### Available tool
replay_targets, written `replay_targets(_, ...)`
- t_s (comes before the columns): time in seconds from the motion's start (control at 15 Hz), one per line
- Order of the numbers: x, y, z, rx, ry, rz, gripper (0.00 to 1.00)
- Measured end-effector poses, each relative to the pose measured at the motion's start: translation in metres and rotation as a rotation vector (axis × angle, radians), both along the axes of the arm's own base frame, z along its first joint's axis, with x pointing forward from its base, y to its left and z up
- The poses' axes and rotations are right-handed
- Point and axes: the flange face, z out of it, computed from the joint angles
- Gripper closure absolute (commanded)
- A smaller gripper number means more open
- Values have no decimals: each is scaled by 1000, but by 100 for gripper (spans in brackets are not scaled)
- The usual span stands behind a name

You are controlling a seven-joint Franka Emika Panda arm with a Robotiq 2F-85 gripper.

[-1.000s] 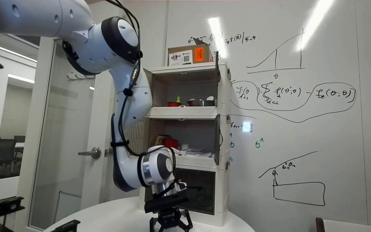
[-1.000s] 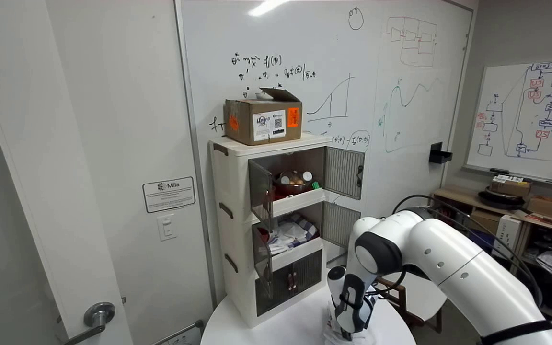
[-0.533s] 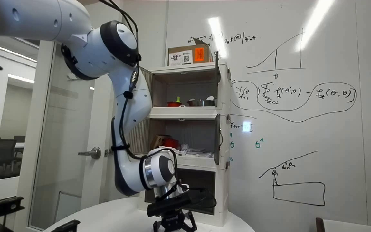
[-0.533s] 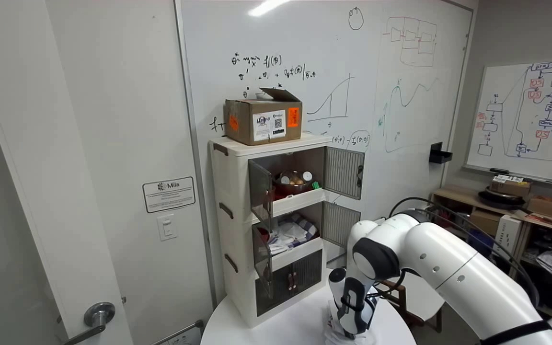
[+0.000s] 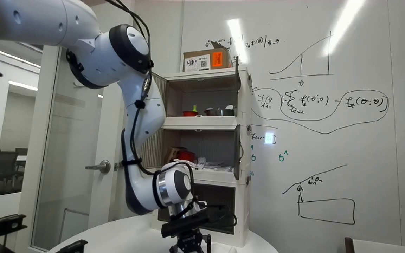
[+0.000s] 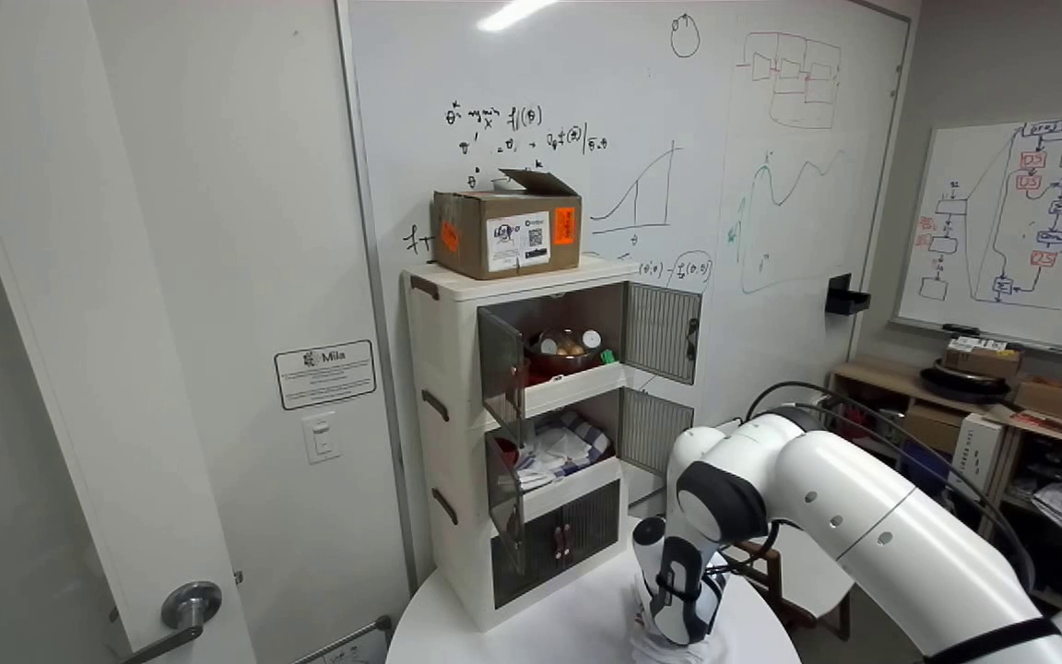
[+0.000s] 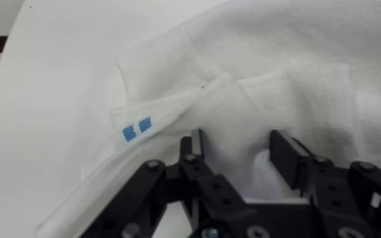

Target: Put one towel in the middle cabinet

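A white towel (image 7: 223, 109) with small blue marks lies in folds on the round white table. It fills most of the wrist view and also shows under the arm in an exterior view (image 6: 655, 648). My gripper (image 7: 235, 142) is down at the towel, its fingers partly open with a bunched fold of cloth between them. In an exterior view the gripper (image 5: 190, 244) is cut off by the lower edge. The middle cabinet (image 6: 577, 489) has both doors swung open. It holds white and blue cloths (image 6: 560, 450) and a red container (image 5: 186, 155).
The upper cabinet (image 6: 577, 387) is open with dishes inside. The bottom cabinet (image 6: 549, 549) has its doors shut. A cardboard box (image 6: 508, 231) stands on top. The open middle doors (image 6: 655, 432) stick out toward the arm. The round table (image 5: 125, 232) carries the cabinet.
My gripper has moved slightly right in an exterior view. Its fingers have come closer together. A bit of white cloth now shows beside it.
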Motion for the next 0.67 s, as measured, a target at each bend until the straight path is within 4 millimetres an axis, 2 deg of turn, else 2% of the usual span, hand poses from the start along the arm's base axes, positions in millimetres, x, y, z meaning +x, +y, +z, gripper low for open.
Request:
replay_targets(0.2,2,1,3,3,-10,2,97)
replay_targets(0.33,3,2,5,6,-17,4,100)
replay_targets(0.67,11,7,21,37,-42,-19,98)
